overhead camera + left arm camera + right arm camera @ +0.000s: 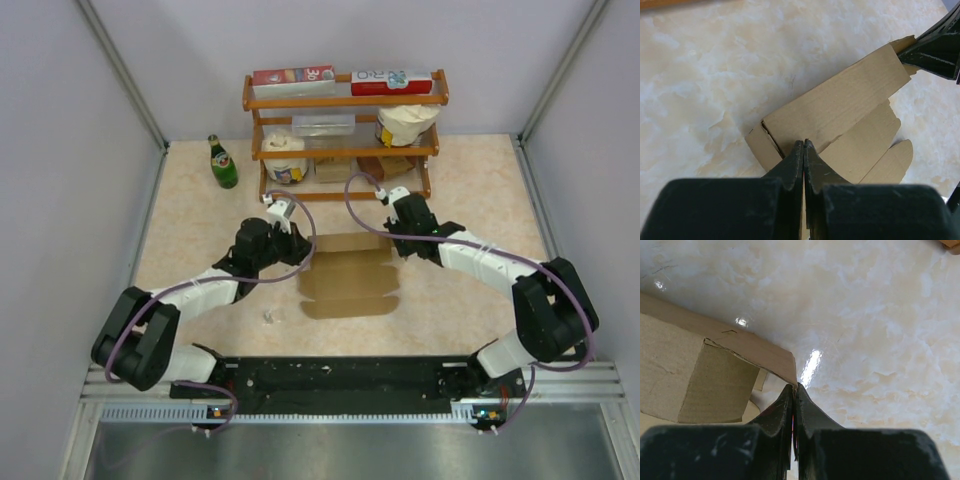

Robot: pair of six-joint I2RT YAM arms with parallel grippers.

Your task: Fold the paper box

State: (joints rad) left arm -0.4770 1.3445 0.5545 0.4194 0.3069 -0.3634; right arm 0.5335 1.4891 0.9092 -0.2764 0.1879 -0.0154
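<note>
The paper box (pixel 350 280) is a flat kraft-brown cardboard sheet with flaps, lying mid-table between my two arms. Its rear panel (pixel 840 102) is lifted off the table and tilted up. At the left end of that panel my left gripper (pixel 303 255) is shut, its tips (pixel 804 144) pinching the panel's lower edge. At the right end my right gripper (pixel 393 243) is shut too, its tips (pixel 796 386) nipping the corner of the raised flap (pixel 750 347). The right gripper's fingers (pixel 935 50) show at the far end of the panel in the left wrist view.
A wooden shelf (pixel 345 130) stands at the back, holding red-and-white cartons, a roll, a bag and small boxes. A green bottle (pixel 222 163) stands to its left. A small pale scrap (pixel 270 317) lies near the left forearm. White walls close in on both sides.
</note>
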